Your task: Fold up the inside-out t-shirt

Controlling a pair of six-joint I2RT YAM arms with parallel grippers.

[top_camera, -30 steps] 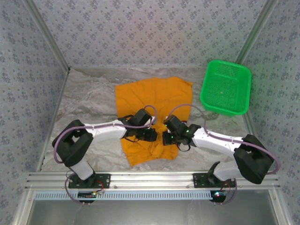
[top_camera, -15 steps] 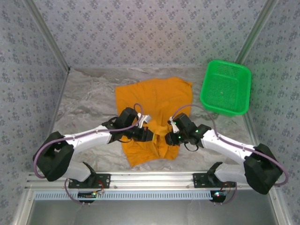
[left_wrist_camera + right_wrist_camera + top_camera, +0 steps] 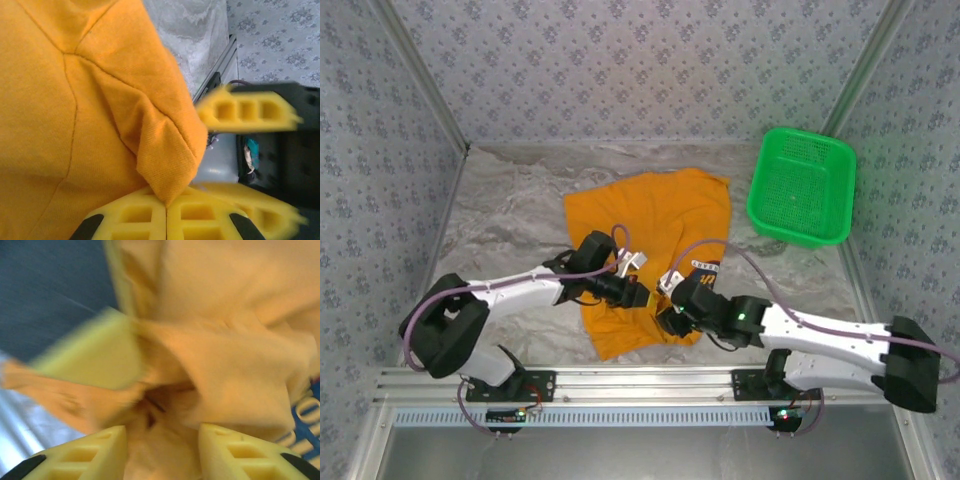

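The orange-yellow t-shirt (image 3: 660, 215) lies wrinkled on the table's middle, its near end bunched between my two grippers. My left gripper (image 3: 638, 296) is shut on a pointed fold of the shirt's cloth (image 3: 150, 145), pinched where the two yellow pads (image 3: 125, 217) meet. My right gripper (image 3: 667, 312) sits right beside it at the shirt's near edge. Its fingers (image 3: 235, 452) stand apart, with loose orange cloth (image 3: 235, 315) bulging between them. The right gripper's yellow fingers (image 3: 247, 111) show blurred in the left wrist view.
A green mesh basket (image 3: 802, 186) stands at the back right, apart from the shirt. Patterned walls close the table's back and sides. A metal rail (image 3: 640, 380) runs along the near edge, just in front of both grippers.
My right gripper has opened, risen and shifted slightly nearer, up against the left gripper at the shirt's near edge. The left gripper stays shut on the cloth and shifted slightly right.
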